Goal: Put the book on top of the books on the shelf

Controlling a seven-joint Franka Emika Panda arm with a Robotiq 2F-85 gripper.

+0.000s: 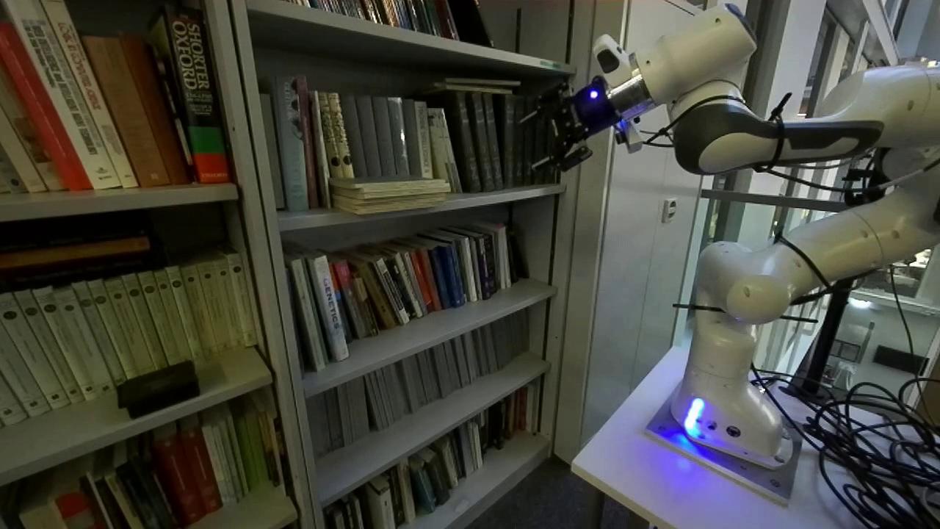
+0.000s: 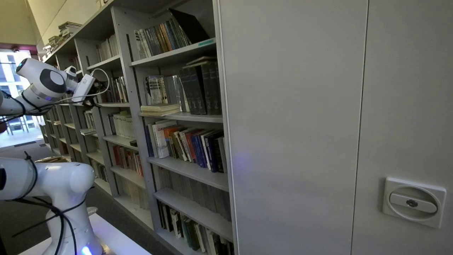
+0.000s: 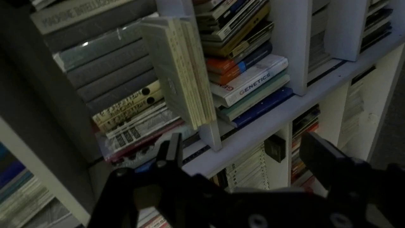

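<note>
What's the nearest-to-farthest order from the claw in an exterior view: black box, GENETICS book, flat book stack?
1. Flat book stack: on the shelf, in front of upright grey books.
2. GENETICS book: one shelf down, toward the picture's left.
3. Black box: farther left and lower, in the neighbouring bookcase.

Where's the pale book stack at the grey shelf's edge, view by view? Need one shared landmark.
In an exterior view: pale stack, left of centre, upper half.
In an exterior view: pale stack, left of centre, slightly above mid-height.
Wrist view: pale stack, upper half, just left of centre, appearing tipped on end.
Landmark in all three: white GENETICS book, one level below the stack.
</note>
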